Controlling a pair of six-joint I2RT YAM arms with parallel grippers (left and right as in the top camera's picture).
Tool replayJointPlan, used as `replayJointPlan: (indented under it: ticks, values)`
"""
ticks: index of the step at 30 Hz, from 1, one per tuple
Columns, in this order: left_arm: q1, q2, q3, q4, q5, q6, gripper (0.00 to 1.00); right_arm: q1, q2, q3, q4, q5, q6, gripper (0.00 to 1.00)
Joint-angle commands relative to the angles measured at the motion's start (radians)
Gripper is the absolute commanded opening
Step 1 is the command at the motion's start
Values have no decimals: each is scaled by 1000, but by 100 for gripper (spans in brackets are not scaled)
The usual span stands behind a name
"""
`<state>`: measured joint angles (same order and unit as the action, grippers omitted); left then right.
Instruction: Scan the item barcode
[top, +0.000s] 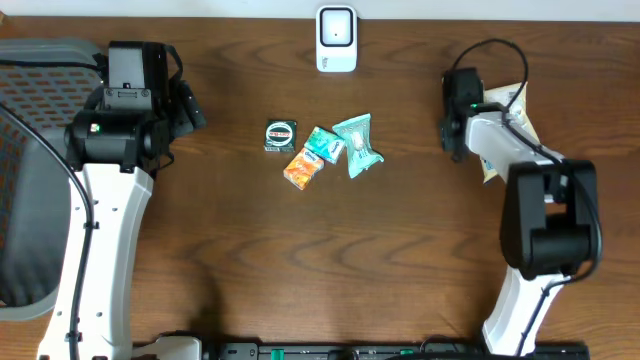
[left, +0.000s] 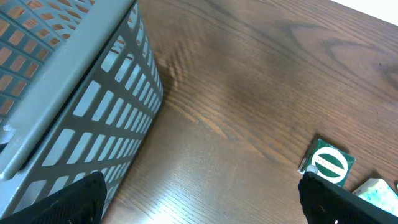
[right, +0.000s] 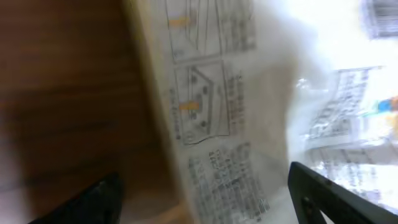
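Well right of the scanner (top: 336, 38), the printed plastic packet (right: 217, 93) lies on the desk (top: 250, 250) beneath the right end effector (right: 208, 196), its jaws spread and empty, and looks light, limp and slippery, best pinched at 1 edge, while the left end effector (left: 202, 199) likewise gapes empty.

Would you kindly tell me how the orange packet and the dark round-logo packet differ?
The orange packet is bright orange; the dark packet is blackish with a green-and-white round logo. The orange packet lies askew; the dark packet sits squarer, farther left. Both lie on the table.
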<state>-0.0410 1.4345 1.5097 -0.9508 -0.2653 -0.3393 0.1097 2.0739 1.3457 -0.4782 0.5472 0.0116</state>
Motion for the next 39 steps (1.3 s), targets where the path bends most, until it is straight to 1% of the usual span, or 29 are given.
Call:
replayJointPlan:
  ticks: [1,3,4,5,6,8,10,13,17,20,23,27,29,32,39]
  values:
    - [3,4,3,-3,-13,13,98,-4,60,11,4,108,-6,82]
    - [3,4,3,-3,-13,13,98,-6,87,11,7,109,-6,80]
    - [3,4,3,-3,-13,13,98,-8,100,11,8,108,-6,78]
    - [3,4,3,-3,-13,13,98,-14,124,11,11,105,-6,62]
    - [3,4,3,-3,-13,13,98,-18,136,11,11,100,-6,49]
    - [3,4,3,-3,-13,13,98,-21,153,11,8,82,-6,28]
    - [3,4,3,-3,-13,13,98,-23,154,11,-6,40,-6,2]
    - [3,4,3,-3,-13,13,98,-19,140,15,-22,-45,-5,1]
    - [3,4,3,-3,-13,13,98,-13,82,43,-66,-159,46,1]
    - [3,4,3,-3,-13,13,98,-15,-3,74,-84,-322,47,1]
    - [3,4,3,-3,-13,13,98,-27,-100,105,-73,-547,39,1]
    - [3,4,3,-3,-13,13,98,-63,-198,117,-15,-853,40,1]
    - [3,4,3,-3,-13,13,98,-87,-220,117,18,-1058,48,1]
    - [3,4,3,-3,-13,13,98,-114,-210,116,43,-1320,93,1]
    - [3,4,3,-3,-13,13,98,-123,-126,96,37,-1707,245,1]
